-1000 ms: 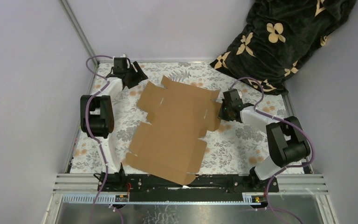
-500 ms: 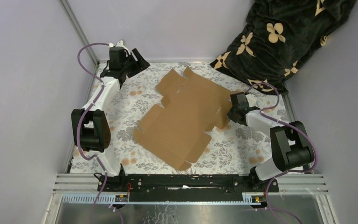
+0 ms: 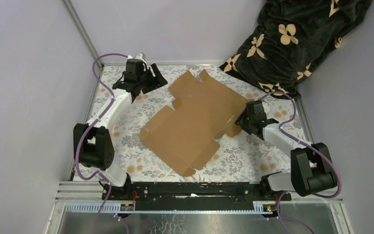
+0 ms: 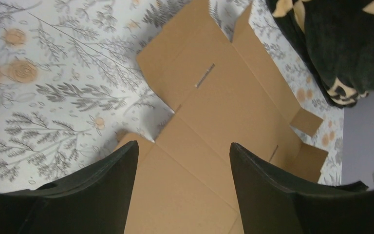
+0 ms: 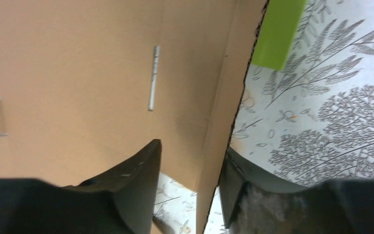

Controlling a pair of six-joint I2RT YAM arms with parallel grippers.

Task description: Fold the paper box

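Observation:
The paper box (image 3: 195, 122) is a flat brown die-cut cardboard sheet lying askew on the floral table. My left gripper (image 3: 157, 78) hovers open by the sheet's far left corner. In the left wrist view the box (image 4: 214, 112) spreads below the wide-apart left gripper (image 4: 184, 144), which holds nothing. My right gripper (image 3: 243, 119) is at the sheet's right edge. In the right wrist view a flap edge of the box (image 5: 78, 73) stands between the parted jaws of the right gripper (image 5: 192, 146), close to the right finger, with table showing in the gap.
A dark blanket (image 3: 297, 39) with tan flower patterns is heaped at the far right corner and also shows as a blanket (image 4: 350, 44) in the left wrist view. A lime-green block (image 5: 277, 31) lies just beyond the box's edge. Purple walls enclose the table.
The sheet has slid and turned toward the far right. My right gripper went from shut on its edge to parted. My left arm swung right, toward the sheet's far corner.

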